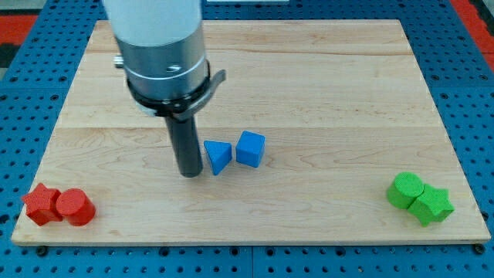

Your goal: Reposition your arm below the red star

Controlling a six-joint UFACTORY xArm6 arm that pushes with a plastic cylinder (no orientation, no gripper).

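The red star [40,204] lies at the board's bottom left corner, touching a red cylinder [74,208] on its right. My tip [190,173] rests on the board near the middle, far to the right of and a little above the red star. It stands just left of a blue triangle [218,157], close to touching it. A blue cube [250,149] sits right of the triangle.
A green cylinder [405,190] and a green star [431,205] lie together at the bottom right. The wooden board [309,77] sits on a blue pegboard; its bottom edge runs just under the red blocks.
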